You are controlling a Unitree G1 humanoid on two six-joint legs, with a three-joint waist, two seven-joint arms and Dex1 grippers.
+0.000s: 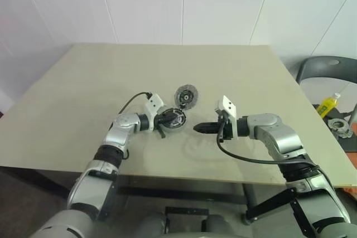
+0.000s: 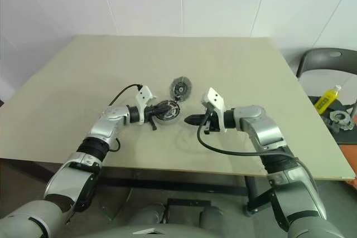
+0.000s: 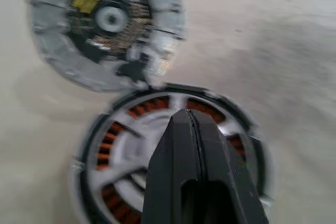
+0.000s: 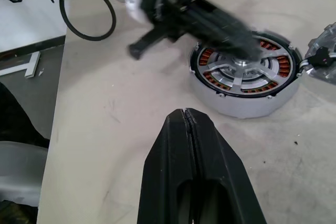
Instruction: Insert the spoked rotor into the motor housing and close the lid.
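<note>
Near the middle of the pale surface, the motor housing lies flat, its copper windings showing in a ring. The spoked rotor appears already seated inside it, with silver spokes fanning over the windings. The blur in the wrist views leaves some doubt whether it is fully down.

At about one o'clock from the housing, and touching its rim, lies a grey disc with a dark inside and a pale hub. I take this for the lid, open and tilted.

The left gripper is clenched, its fingers pressed together and grasping nothing. Its tips rest over the rotor's hub. The right gripper is clenched and empty too. It hovers at about four o'clock from the housing, apart from it and pointing toward it.

The rotor is probably rigid metal, dense for its size and smooth. Its thin spokes give poor purchase, so it is better pushed at the hub, or taken by the rim, than pinched on a spoke. If magnets are at work it may snap down or sit crooked, so an even, central push seems wise.

The lid looks stiff and light. Its free edge, at the far side from where it meets the housing, is likely the best place to take hold and swing it over.
</note>
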